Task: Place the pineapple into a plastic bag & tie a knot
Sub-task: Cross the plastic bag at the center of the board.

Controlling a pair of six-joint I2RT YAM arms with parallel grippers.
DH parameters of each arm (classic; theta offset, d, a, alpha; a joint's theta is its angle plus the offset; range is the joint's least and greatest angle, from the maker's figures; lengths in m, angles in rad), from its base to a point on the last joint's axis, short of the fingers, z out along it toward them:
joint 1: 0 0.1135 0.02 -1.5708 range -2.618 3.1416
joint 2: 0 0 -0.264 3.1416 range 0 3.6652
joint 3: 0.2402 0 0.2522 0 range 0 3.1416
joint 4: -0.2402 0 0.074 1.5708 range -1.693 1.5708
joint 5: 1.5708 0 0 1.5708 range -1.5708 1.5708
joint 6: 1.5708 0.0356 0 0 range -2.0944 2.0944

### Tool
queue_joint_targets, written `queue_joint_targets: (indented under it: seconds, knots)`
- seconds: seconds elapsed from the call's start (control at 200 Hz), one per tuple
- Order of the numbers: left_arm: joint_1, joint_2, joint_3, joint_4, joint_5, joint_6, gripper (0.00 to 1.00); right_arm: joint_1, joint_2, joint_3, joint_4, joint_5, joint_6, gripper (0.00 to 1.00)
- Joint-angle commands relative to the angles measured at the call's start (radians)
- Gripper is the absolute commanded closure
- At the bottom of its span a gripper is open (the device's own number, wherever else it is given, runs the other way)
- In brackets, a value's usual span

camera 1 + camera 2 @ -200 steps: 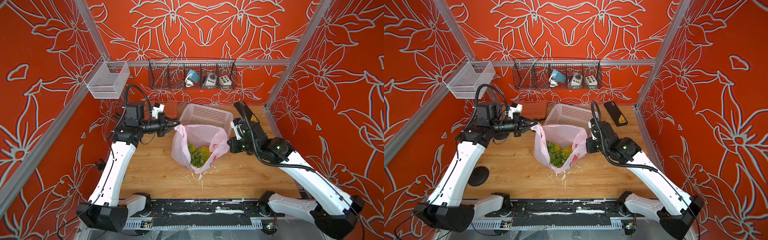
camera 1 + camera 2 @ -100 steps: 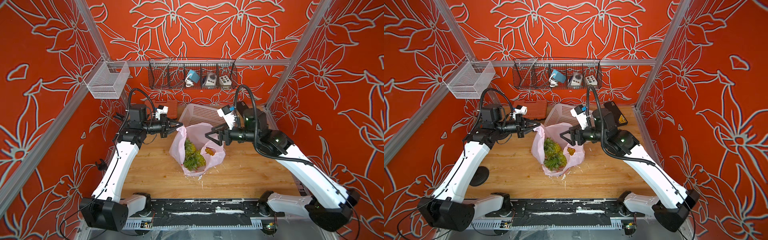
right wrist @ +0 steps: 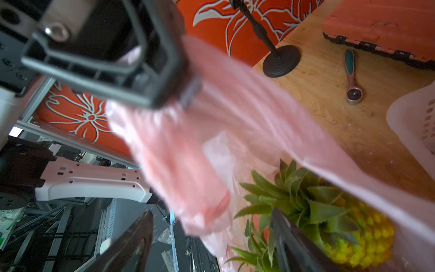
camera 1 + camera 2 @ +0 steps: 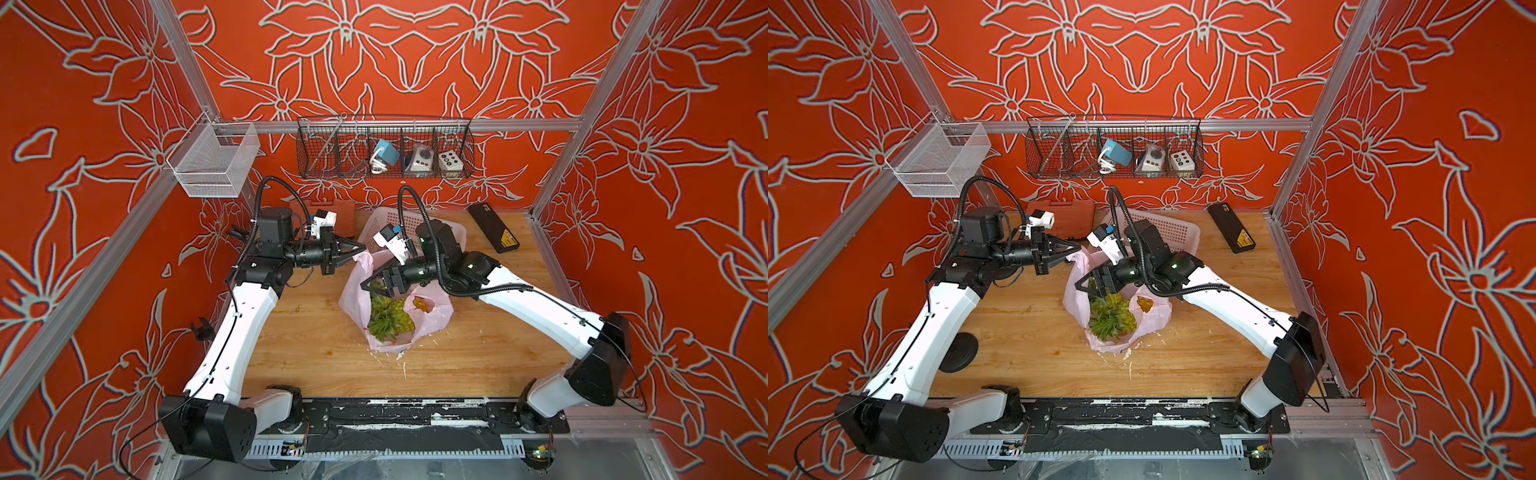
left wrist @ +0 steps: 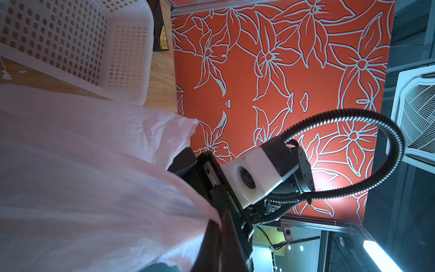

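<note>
Counter: a pale wooden counter point(image 4: 457, 353) carries the scene, with small white scraps scattered just beyond the near edge of the bag; red walls with white flower outlines stand on three sides, framed by metal rails.
Plastic bag: the plastic bag point(image 4: 432, 320) lies mid-counter, its mouth open, below and between the two hands; thin, translucent, pale pink, crumpled. In both top views it sags around the fruit point(image 4: 1154, 320).
Pineapple: the pineapple point(image 4: 392, 318) lies inside the bag, just under the right hand, green crown leaves spread toward the near edge, yellow knobbed body showing in the right wrist view point(image 3: 362, 237).
Right hand: the right hand point(image 4: 374, 279) hovers over the bag's mouth, fingers spread wide apart, nothing between them; the right wrist view shows the two dark fingers point(image 3: 289, 245) apart with leaves behind.
Left hand: the left hand point(image 4: 360, 250) is closed, pinching the bag's upper edge and pulling it taut; the left wrist view shows pink film caught at the fingertips point(image 5: 219, 226).
Behind the hands: a white perforated basket point(image 4: 455, 230) sits a little beyond the bag's far side; an orange case point(image 4: 332, 208) lies beyond the left hand, a black flat box point(image 4: 494, 228) beyond the right.
Back wall: a wire rack point(image 4: 384, 149) hangs on the rail, a white mesh bin point(image 4: 212, 160) in the corner.
</note>
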Motion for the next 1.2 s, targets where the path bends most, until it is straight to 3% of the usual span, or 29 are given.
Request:
queue_joint_targets:
  seconds: [0.0,0.1,0.205,0.42,0.575,0.836,0.946,1.041,1.076,1.146,1.191]
  knots:
    - [0.005,-0.005,0.023,0.046,0.041,-0.010,1.00,0.002,0.048,0.031,0.096,-0.016,0.024,0.18]
    - [0.006,-0.006,0.020,0.043,0.041,-0.009,1.00,0.003,0.084,0.035,0.169,-0.060,0.061,0.18]
    - [0.005,-0.002,0.020,0.044,0.042,-0.009,1.00,0.003,0.097,0.019,0.254,-0.130,0.113,0.26]
    - [0.006,0.020,0.039,0.026,0.041,0.013,1.00,0.003,-0.028,-0.110,0.421,-0.172,0.203,0.44]
    - [0.007,0.029,0.046,0.020,0.035,0.021,1.00,0.004,-0.091,-0.132,0.390,-0.203,0.193,0.59]
    - [0.007,0.040,0.059,0.024,0.030,0.014,1.00,0.006,-0.113,-0.130,0.279,-0.155,0.141,0.84]
    - [0.007,0.037,0.067,-0.020,0.023,0.050,1.00,0.007,-0.109,-0.119,0.252,-0.128,0.135,0.99]
    - [0.007,0.037,0.086,-0.093,0.013,0.117,1.00,0.005,-0.121,-0.082,0.223,-0.121,0.132,1.00]
    - [0.007,0.036,0.090,-0.110,0.009,0.139,0.91,0.007,-0.128,-0.054,0.201,-0.126,0.126,1.00]
    - [0.010,0.028,0.113,-0.182,-0.014,0.218,0.61,0.006,-0.149,0.011,0.137,-0.128,0.100,1.00]
    - [0.010,0.018,0.132,-0.234,-0.051,0.275,0.48,0.005,-0.166,0.052,0.090,-0.122,0.074,1.00]
